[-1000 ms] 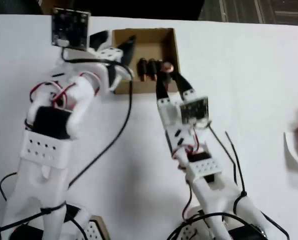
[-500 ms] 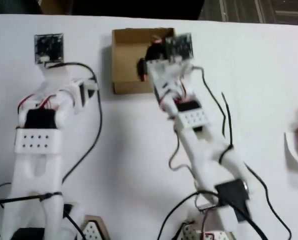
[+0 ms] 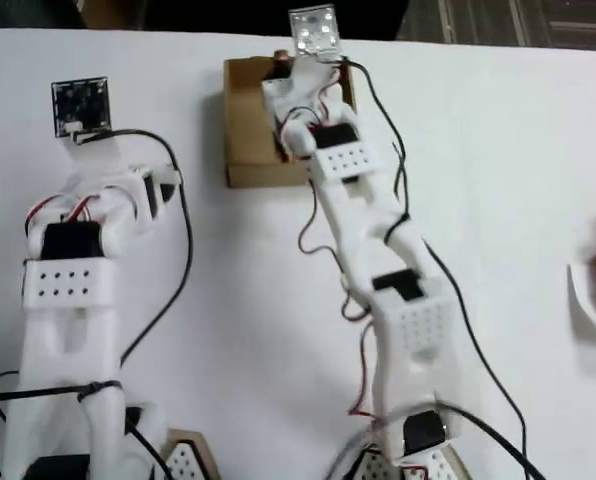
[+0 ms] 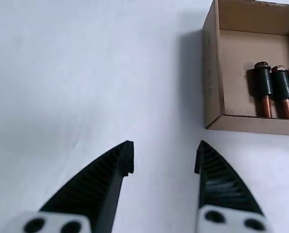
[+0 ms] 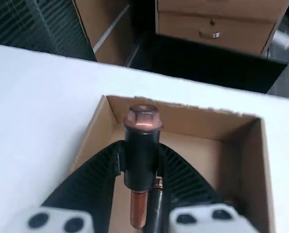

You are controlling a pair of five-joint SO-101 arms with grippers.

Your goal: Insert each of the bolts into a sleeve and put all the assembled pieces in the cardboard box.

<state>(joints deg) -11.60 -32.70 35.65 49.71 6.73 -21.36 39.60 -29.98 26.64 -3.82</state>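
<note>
My right gripper (image 5: pixel 140 162) is shut on an assembled piece, a copper bolt (image 5: pixel 142 119) in a black sleeve (image 5: pixel 139 167), held upright over the open cardboard box (image 5: pixel 183 114). In the high view the right arm (image 3: pixel 328 160) stretches across the cardboard box (image 3: pixel 243 120). My left gripper (image 4: pixel 165 158) hangs open and empty above bare table, beside the cardboard box (image 4: pixel 214 73). Two assembled pieces (image 4: pixel 263 82) (image 4: pixel 281 85) lie side by side on the box floor, with part of another at the picture's edge. The left arm (image 3: pixel 73 250) stands to the left of the box.
A white dish (image 3: pixel 590 295) with something red in it sits at the table's right edge. The table's far edge runs just behind the box, with wooden drawers (image 5: pixel 217 22) and dark floor beyond. Cables (image 3: pixel 178 260) trail beside both arms.
The right arm has stretched forward over the box with the piece in its gripper. The left arm has pulled back to the left, away from the box.
</note>
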